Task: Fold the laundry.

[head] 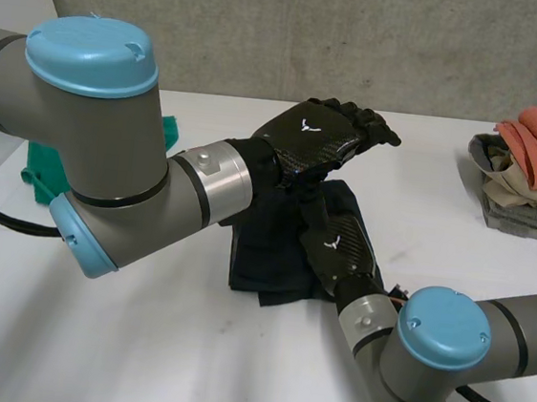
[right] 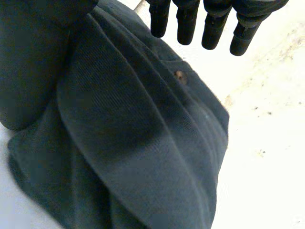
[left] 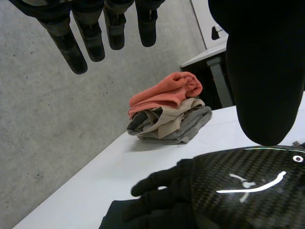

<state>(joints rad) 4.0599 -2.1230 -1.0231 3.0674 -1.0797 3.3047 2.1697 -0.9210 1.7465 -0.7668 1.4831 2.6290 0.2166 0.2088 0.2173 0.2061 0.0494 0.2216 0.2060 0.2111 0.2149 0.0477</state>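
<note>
A dark, folded garment (head: 264, 258) lies in the middle of the white table (head: 137, 350). My right hand (head: 338, 250) rests low over its right part, fingers straight, open. In the right wrist view the straight fingers (right: 214, 26) and thumb stand over the dark cloth (right: 143, 143), which has a small button (right: 179, 75). My left hand (head: 319, 134) hovers above the garment's far edge, fingers stretched out, open and holding nothing. The left wrist view has its fingers (left: 95, 36) apart in the air, with my right hand (left: 248, 188) below them.
A pile of laundry (head: 531, 171), orange cloth on top of beige and grey pieces, sits at the table's far right and also appears as the pile (left: 167, 114) beyond my left fingertips. A green thing (head: 39, 172) sits at the left behind my left arm. A concrete wall stands behind.
</note>
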